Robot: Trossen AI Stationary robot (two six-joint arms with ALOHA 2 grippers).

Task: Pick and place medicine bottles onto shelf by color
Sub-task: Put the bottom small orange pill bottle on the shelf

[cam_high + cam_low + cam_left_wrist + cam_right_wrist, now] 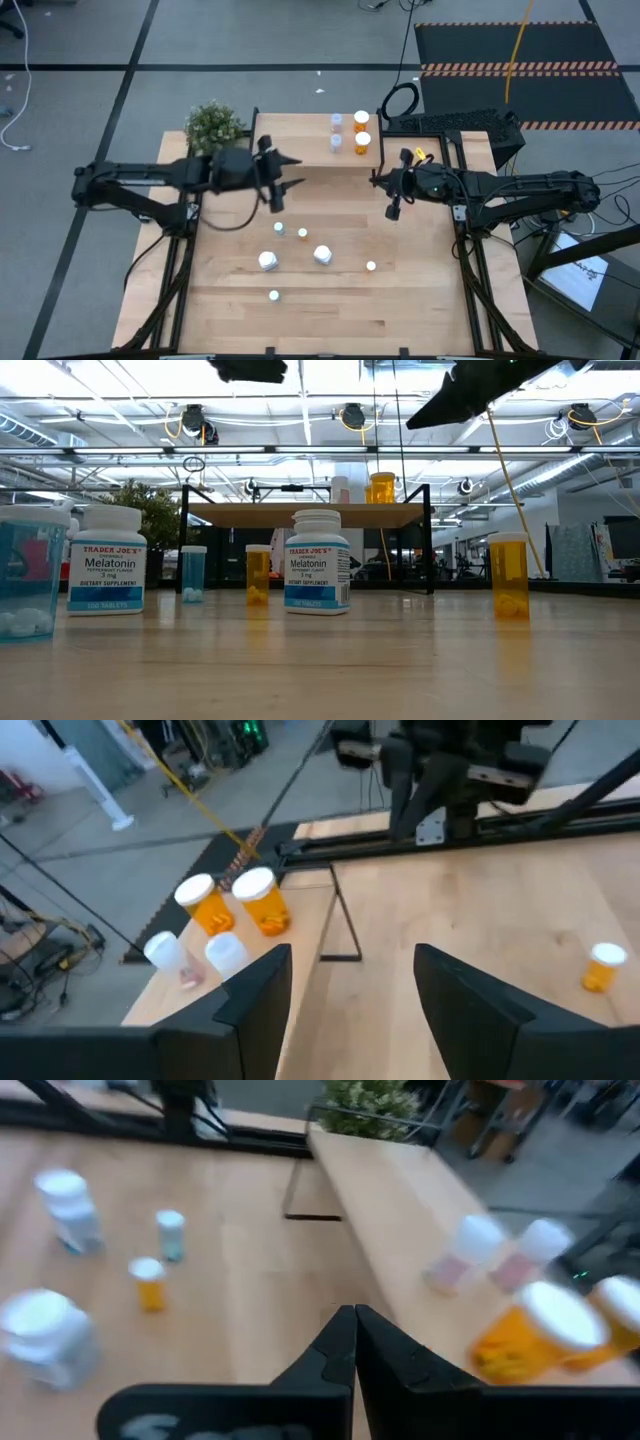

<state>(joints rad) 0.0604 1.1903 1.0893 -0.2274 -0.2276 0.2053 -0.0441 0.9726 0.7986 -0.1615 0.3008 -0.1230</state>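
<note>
meanwhile, four bottles [361,122] stand on the shelf [300,140].

My arms matte black, six-jointed, tubular links with boxy housings; left gripper [287,172] two flat dark tapered fingers [255,1005]; right gripper [355,1342] same black wedges; small yellow tag, black cables along right arm.

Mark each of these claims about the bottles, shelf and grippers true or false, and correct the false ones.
1. Two orange bottles stand on the shelf. True.
2. The right gripper holds a bottle. False: its fingers are shut on nothing.
3. The left gripper is open and empty. True.
4. The potted plant sits at the shelf's right end. False: it is at the left end.
5. Two white Melatonin bottles stand on the table. True.
</note>
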